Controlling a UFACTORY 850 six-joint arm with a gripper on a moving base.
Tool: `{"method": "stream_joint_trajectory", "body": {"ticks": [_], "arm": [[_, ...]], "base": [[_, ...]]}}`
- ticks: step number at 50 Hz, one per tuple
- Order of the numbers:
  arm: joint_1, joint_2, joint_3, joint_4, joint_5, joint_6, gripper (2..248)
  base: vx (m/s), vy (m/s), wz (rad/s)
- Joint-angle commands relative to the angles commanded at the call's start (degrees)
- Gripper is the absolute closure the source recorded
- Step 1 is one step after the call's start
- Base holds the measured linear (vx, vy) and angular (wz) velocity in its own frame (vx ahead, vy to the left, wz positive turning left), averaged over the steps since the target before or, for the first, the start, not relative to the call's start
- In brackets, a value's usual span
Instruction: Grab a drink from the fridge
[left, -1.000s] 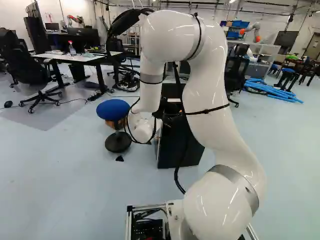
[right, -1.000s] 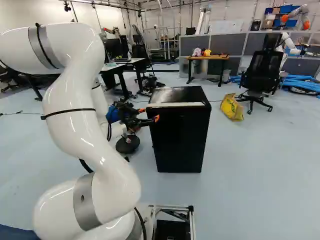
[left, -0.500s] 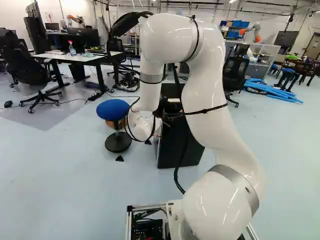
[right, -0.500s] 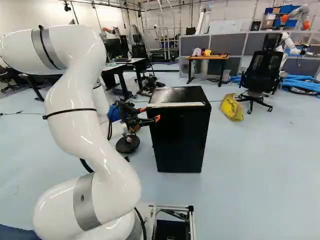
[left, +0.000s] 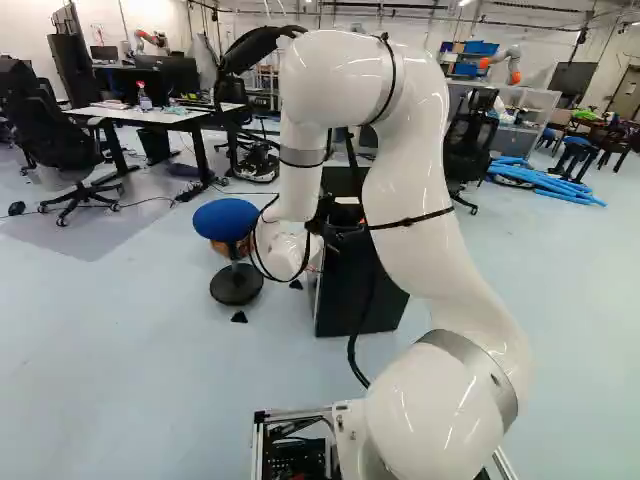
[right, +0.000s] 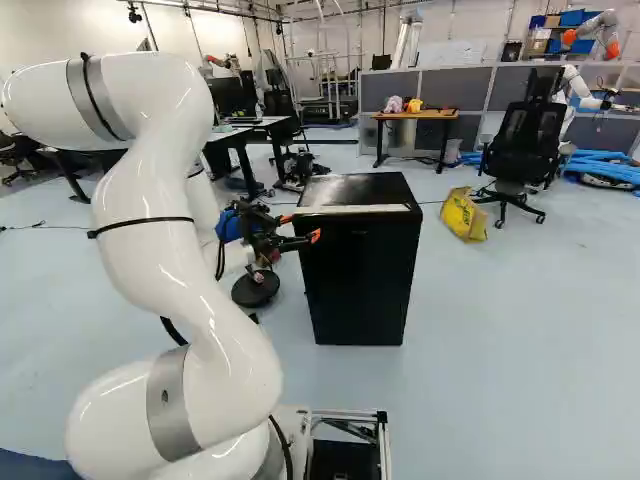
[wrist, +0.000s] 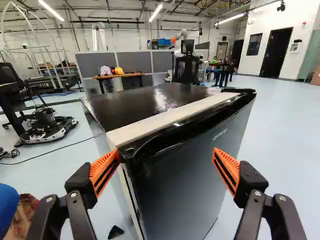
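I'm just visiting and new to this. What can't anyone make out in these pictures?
- Inside the black, box-shaped fridge: right base and wrist views, hidden by its closed door.
- Whether the ribbed orange finger pad touches the fridge's near corner: wrist view, the pad covers the spot.
- What the brown patterned thing is: wrist view, cut off by the edge.

White walls (wrist: 287, 22) and pale blue floor (left: 100, 350) under strip lights (wrist: 51, 9); grey partitions (right: 450, 88) stand behind a wooden-topped desk (right: 436, 116) bearing soft toys (right: 393, 105) toward its left end (right base view). Black office chair (right: 525, 140) near yellow bag (right: 464, 214).
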Motion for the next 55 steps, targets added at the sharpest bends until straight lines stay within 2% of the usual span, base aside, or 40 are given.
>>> {"method": "stream_joint_trajectory", "body": {"ticks": [55], "arm": [[0.5,0.6,1.0,4.9,0.0,0.0,3]], "base": [[0.000,0.000,-0.001]]}}
